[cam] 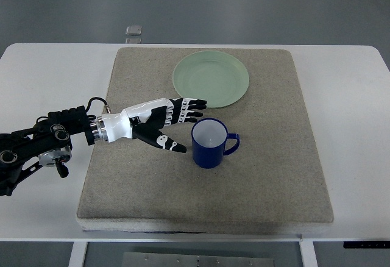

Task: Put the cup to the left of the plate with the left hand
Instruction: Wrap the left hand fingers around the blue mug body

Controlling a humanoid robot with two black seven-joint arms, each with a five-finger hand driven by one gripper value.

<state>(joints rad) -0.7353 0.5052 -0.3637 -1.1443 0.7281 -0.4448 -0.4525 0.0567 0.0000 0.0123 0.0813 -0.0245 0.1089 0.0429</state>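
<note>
A blue cup (210, 143) with a white inside stands upright on the beige mat (268, 175), its handle pointing right. It sits just below the pale green plate (211, 78) at the mat's back. My left hand (183, 127) reaches in from the left, fingers spread, with the thumb low and the fingertips just left of the cup's rim. It holds nothing; a small gap separates it from the cup. The right arm does not show.
The mat lies on a white table (49, 72). A small grey object (134, 31) rests on the floor beyond the table's far edge. My left forearm's black wiring (42, 142) hangs over the table's left side.
</note>
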